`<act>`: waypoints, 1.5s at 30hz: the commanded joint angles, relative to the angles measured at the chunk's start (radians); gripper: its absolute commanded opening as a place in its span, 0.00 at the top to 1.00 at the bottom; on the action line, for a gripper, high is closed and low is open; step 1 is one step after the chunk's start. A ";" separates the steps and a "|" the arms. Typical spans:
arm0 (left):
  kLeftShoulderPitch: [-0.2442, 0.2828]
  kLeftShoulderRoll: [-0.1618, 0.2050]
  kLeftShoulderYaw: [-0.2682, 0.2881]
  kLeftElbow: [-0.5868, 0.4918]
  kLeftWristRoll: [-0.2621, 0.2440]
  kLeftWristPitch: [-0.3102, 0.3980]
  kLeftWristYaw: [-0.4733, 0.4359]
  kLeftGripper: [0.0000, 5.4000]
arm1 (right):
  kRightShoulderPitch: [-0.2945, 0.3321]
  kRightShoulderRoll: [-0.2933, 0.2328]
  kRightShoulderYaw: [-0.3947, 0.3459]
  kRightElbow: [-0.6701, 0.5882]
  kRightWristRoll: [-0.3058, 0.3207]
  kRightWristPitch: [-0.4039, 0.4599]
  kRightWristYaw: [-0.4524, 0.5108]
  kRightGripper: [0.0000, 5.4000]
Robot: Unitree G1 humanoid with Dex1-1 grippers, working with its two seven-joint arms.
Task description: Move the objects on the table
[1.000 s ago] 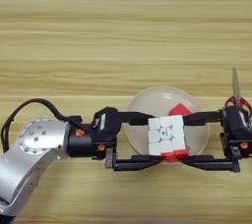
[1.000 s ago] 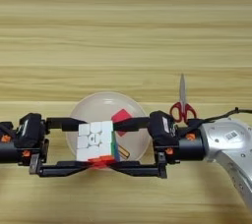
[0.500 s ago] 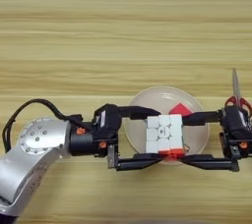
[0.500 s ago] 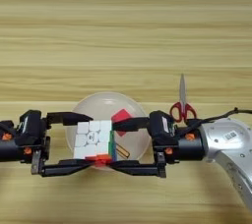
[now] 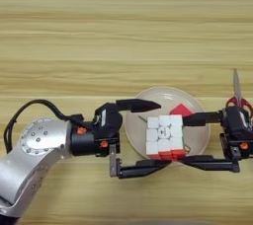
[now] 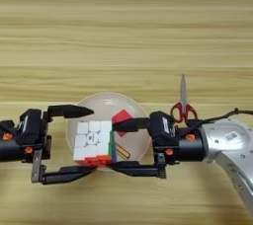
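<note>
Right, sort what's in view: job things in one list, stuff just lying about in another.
In the job:
- puzzle cube, held by the right tool
- left tool
- right tool
- plate under the cube
- table

Lying about:
- scissors, right of the plate
- red piece on the plate

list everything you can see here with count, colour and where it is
table: one, light yellowish wood with grain stripes, fills the view
plate: one, pale cream, round, near the middle of the view
puzzle cube: one, white top with red, green and orange sides, over the plate between the two tools
red piece: one, on the plate just behind the cube; what it is cannot be told
scissors: one pair, red handles, steel blades pointing away from the robot, on the table right of the plate
left tool: one, black fingers spread, one behind and one in front of the cube
right tool: one, black fingers closed on the cube
</note>
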 commanded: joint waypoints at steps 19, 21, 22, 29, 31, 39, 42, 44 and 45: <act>-0.100 -0.170 0.222 0.005 -0.215 0.057 0.342 0.00 | 0.072 0.128 -0.227 0.266 -0.071 -0.170 -0.246 0.39; -0.106 -0.189 0.236 0.007 -0.205 0.052 0.384 0.00 | 0.050 0.161 -0.259 0.315 -0.092 -0.197 -0.312 0.39; -0.110 -0.198 0.242 0.015 -0.197 0.045 0.404 0.00 | 0.037 0.177 -0.272 0.336 -0.103 -0.210 -0.345 0.39; -0.116 -0.241 0.247 0.019 -0.149 0.013 0.471 0.00 | -0.030 0.236 -0.262 0.466 -0.276 -0.260 -0.556 0.39; -0.122 -0.249 0.252 0.023 -0.142 0.012 0.485 0.00 | -0.050 0.249 -0.254 0.501 -0.318 -0.257 -0.603 0.39; -0.131 -0.259 0.253 0.025 -0.141 0.014 0.507 0.00 | -0.114 0.351 -0.204 0.620 -0.419 -0.240 -0.771 0.39; -0.129 -0.260 0.252 0.020 -0.143 0.014 0.505 0.00 | -0.127 0.386 -0.199 0.642 -0.411 -0.241 -0.790 0.39; -0.127 -0.260 0.252 0.020 -0.142 0.011 0.503 0.00 | -0.132 0.403 -0.191 0.657 -0.417 -0.244 -0.802 0.39; -0.127 -0.261 0.252 0.020 -0.143 0.011 0.504 0.00 | -0.134 0.411 -0.190 0.665 -0.420 -0.244 -0.808 0.39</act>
